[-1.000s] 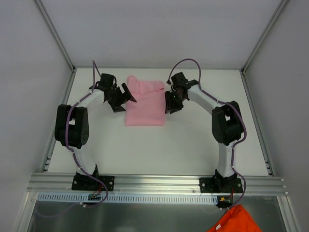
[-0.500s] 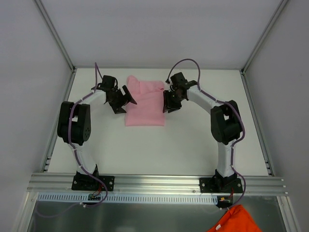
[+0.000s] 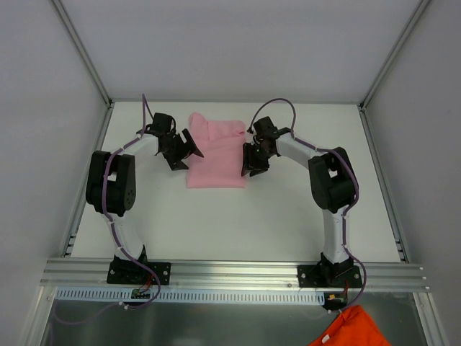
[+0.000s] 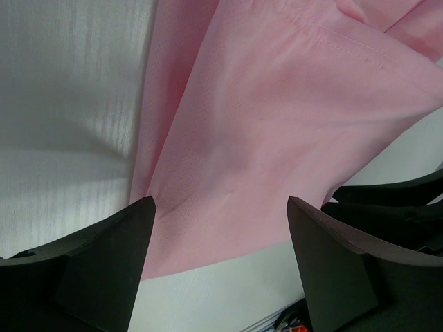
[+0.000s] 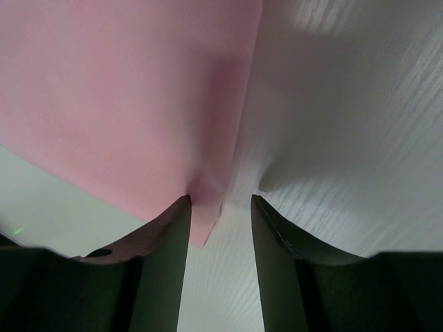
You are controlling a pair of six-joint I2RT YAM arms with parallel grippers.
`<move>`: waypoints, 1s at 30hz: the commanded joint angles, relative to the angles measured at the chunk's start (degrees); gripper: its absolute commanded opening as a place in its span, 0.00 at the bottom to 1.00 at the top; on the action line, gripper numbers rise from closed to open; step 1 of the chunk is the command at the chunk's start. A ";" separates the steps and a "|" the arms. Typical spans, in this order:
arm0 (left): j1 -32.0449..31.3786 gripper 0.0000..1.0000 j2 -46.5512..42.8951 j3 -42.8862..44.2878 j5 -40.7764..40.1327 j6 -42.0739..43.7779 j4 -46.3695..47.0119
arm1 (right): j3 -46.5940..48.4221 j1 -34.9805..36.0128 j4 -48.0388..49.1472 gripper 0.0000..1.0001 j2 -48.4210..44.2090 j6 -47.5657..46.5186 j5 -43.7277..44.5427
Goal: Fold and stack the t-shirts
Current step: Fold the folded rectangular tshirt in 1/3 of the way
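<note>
Judging by its neat rectangular shape, the pink t-shirt (image 3: pixel 216 155) seems already folded at least once. No stack is visible yet, so further folds and the stacking probably remain. It lies flat on the desk (image 3: pixel 238 216), just right of the left pincer (image 3: pixel 189 146) and just left of the right pincer (image 3: pixel 248 162). The left arm leans low, with its jaws released wide over the cloth edge. The right arm bends down, with its jaws narrowly apart above a corner, grasping nothing.
</note>
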 commanded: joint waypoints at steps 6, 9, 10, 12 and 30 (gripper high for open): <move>0.71 0.78 -5.19 0.55 -5.23 4.52 -5.14 | -0.95 0.16 2.45 0.44 -0.67 1.31 -1.60; 0.71 0.73 -5.45 -0.23 -6.11 4.61 -5.32 | -1.04 0.16 2.27 0.44 -0.85 1.22 -1.52; 0.71 0.72 -5.63 -0.50 -6.03 4.61 -4.88 | -0.95 0.16 2.18 0.44 -0.94 1.22 -1.52; 0.71 0.70 -5.37 -1.11 -4.71 4.44 -4.53 | -1.04 0.07 2.27 0.44 -1.11 1.22 -1.52; 0.71 0.55 -5.37 -6.21 -2.60 3.12 -1.45 | -1.30 0.25 2.18 0.26 -0.67 1.31 -2.04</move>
